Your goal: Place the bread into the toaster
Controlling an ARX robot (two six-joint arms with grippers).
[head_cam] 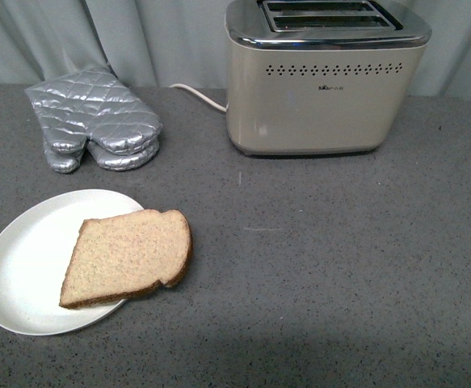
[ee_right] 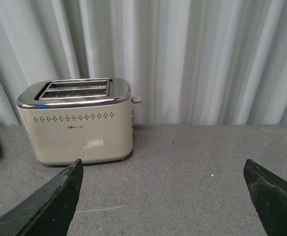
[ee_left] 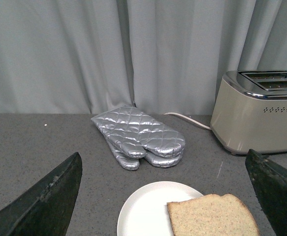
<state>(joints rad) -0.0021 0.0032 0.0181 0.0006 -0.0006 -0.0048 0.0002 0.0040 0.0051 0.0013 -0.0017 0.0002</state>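
Grey curtains point(head_cam: 138, 40) are hanging behind a speckled dark worktop point(head_cam: 340, 267), and no contact is being made on it yet. Seen from its own wrist, the left claw point(ee_left: 163, 156) is hovering released, its dark fingers point(ee_left: 45, 196) spreading wide with nothing between them. The right claw point(ee_right: 163, 162) is gaping just as empty and is facing the toaster point(head_cam: 324, 81) from well back. Neither arm is showing in the front view. The bread point(head_cam: 130, 255) is lying flat, well in front of the toaster and off to its left. Most of the slice is resting on a white plate point(head_cam: 25, 267), and its rounded crust end is jutting past the rim on the toaster's side. A quilted silver oven mitt point(head_cam: 98, 117) is sitting left of the toaster, with a white cord point(head_cam: 203, 95) running from the toaster's rear toward it. The toaster's two slots point(head_cam: 328, 16) are looking empty as far as can be seen. By my reading the task is sitting at its first step, the reach for the slice. The left claw, being nearer, seems the likely one to go. It would need to be coming down over the overhanging crust end, pinching it gently so the soft slice is not crushed, then tipping it upright and lining it up with a slot's long axis before lowering.
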